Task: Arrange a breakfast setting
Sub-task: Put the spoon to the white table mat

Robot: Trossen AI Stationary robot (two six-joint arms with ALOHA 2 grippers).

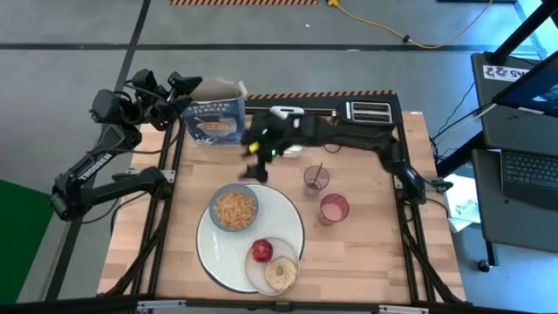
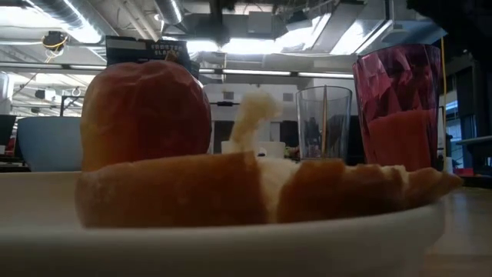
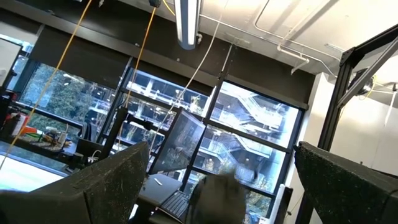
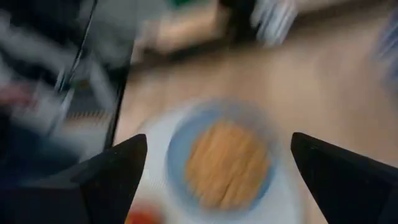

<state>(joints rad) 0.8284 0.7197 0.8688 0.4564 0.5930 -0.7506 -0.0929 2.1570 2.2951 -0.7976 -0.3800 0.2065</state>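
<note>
Pale wooden table [image 1: 357, 253] with visible grain, matt. Glossy, smooth glazed big white plate [image 1: 212, 253] and blue bowl [image 1: 218, 194]. Clear faceted plastic-looking cups: smoky one [image 1: 316, 180], pink one [image 1: 334, 209]. Shiny-skinned red apple [image 1: 261, 251]. Rough, browned crust on bread round [image 1: 281, 274]. Printed cardboard cereal box [image 1: 215, 118], matt

The bowl [image 1: 234, 208] sits on the big plate [image 1: 214, 249]; the apple [image 1: 261, 251] and bread [image 1: 281, 274] share the small plate [image 1: 264, 272]; both cups [image 1: 316, 180] stand right.

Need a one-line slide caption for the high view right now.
Right end effector sweeps through the air behind the cereal-filled blue bowl on the white plate; left arm waits by the cereal box.
</note>
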